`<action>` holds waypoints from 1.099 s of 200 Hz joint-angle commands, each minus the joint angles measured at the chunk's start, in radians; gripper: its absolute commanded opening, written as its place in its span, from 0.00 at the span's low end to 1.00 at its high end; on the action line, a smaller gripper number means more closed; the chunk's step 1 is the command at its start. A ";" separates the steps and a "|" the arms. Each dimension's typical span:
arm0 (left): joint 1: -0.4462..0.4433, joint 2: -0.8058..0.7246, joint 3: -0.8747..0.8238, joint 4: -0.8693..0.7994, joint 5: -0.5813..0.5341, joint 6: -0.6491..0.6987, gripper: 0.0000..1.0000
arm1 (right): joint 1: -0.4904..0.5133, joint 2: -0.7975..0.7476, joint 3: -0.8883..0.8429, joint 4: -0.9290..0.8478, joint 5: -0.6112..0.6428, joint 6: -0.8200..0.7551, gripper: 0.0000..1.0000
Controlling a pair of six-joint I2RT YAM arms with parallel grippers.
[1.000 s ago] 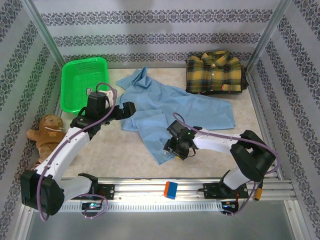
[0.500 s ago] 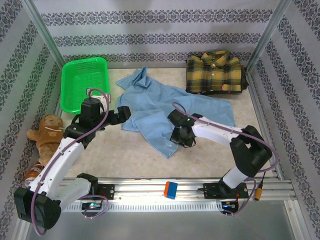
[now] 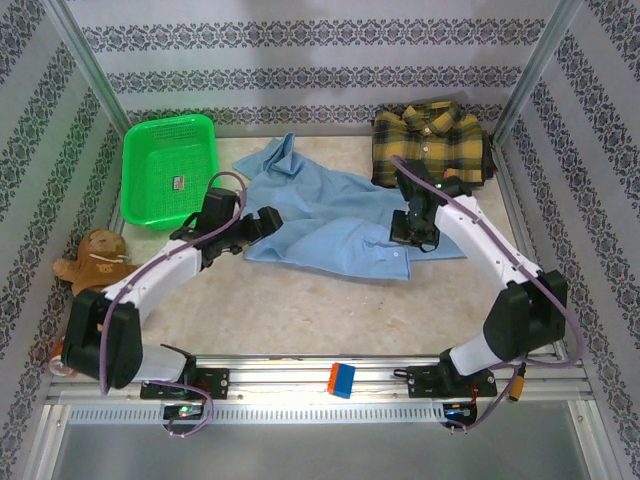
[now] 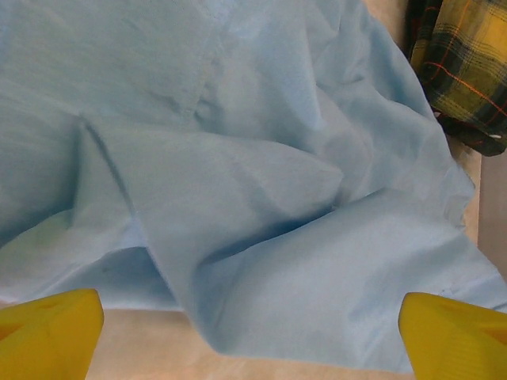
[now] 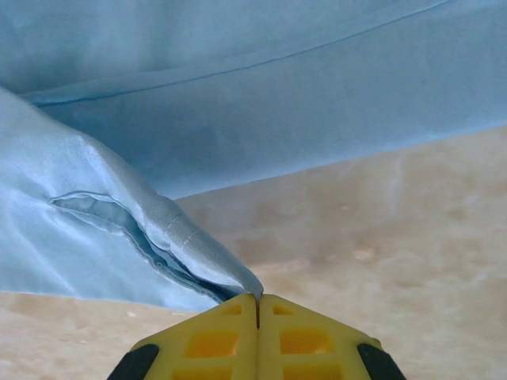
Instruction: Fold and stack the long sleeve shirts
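There are 2 shirts on the desk [image 3: 300, 300]. The blue shirt [image 3: 330, 205] lies open and wrinkly in the middle. The plaid shirt [image 3: 430, 143] sits folded in the far right corner, just beside the right end of the blue shirt.

The right pincer [image 3: 410, 236] is over the near right part of the blue shirt. Its 2 yellow fingers [image 5: 214, 340] are pressed tight together. A small fold of the blue shirt's edge is pinched between the tips. That fold comes up to the pincer, with bare desk under it and to its right. The rest of the shirt lies flat farther away.

The left pincer [image 3: 270, 220] is at the left side of the blue shirt, well above the desk, and points at the cloth. Its 2 yellow fingertips [image 4: 47, 332] are spread far apart and hold nothing. The near edge of the blue shirt lies in front of them, in the wide gap. I cannot tell if the tips touch the cloth.

A green basket [image 3: 170, 165] stands at the far left. A brown teddy bear [image 3: 95, 262] lies at the left edge, near the left arm.
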 commanded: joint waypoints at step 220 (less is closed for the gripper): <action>0.097 -0.204 -0.113 -0.070 -0.074 -0.179 0.88 | -0.030 0.368 0.667 0.797 -0.558 0.423 0.00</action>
